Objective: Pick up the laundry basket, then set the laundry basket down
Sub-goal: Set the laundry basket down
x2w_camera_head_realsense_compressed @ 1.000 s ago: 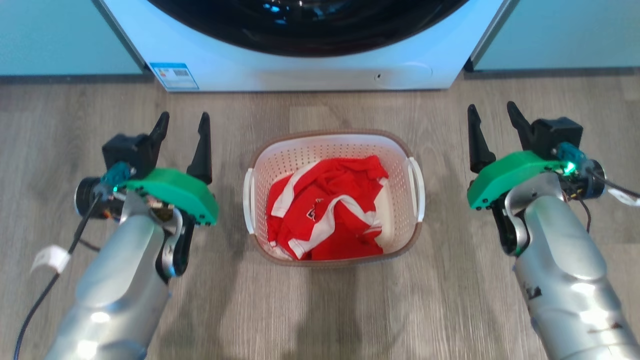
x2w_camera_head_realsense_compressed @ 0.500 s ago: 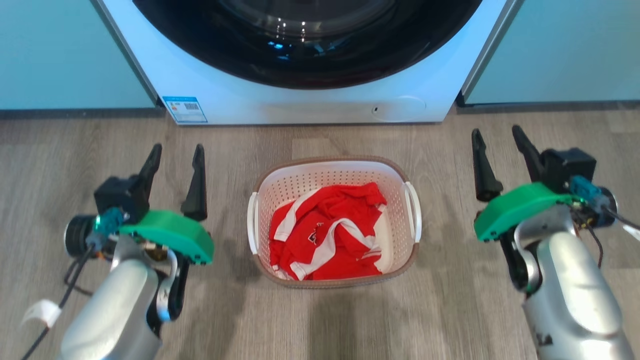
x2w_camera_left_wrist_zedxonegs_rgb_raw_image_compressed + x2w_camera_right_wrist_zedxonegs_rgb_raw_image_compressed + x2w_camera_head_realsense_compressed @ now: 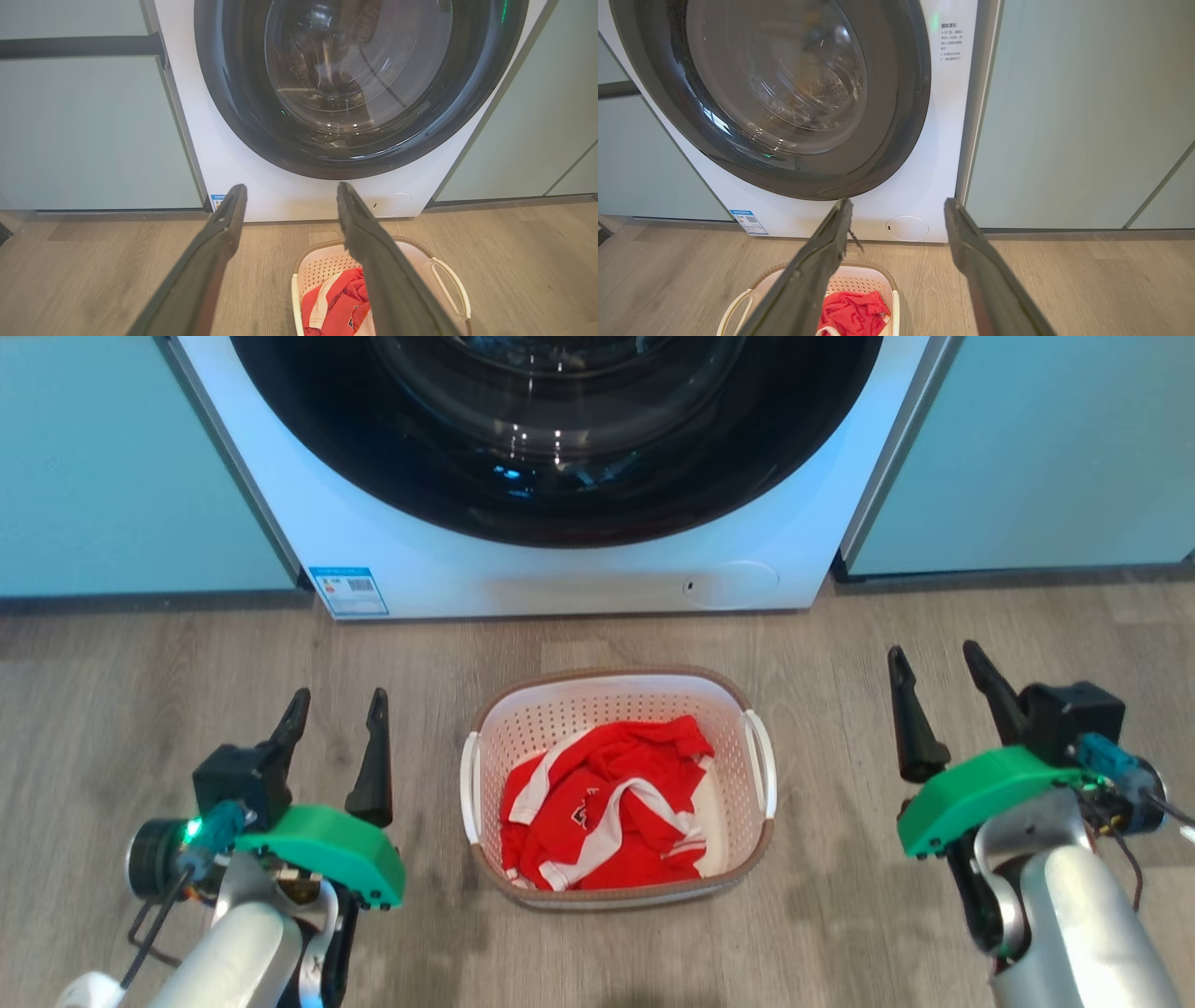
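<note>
Left hand (image 3: 339,700) and right hand (image 3: 934,653) hover empty; fingers (image 3: 373,756) spread apart, pointing forward.

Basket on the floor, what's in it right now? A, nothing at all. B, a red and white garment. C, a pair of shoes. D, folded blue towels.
B: a crumpled red garment with white stripes lies inside the basket, which stands on the floor in front of the washer.
</note>
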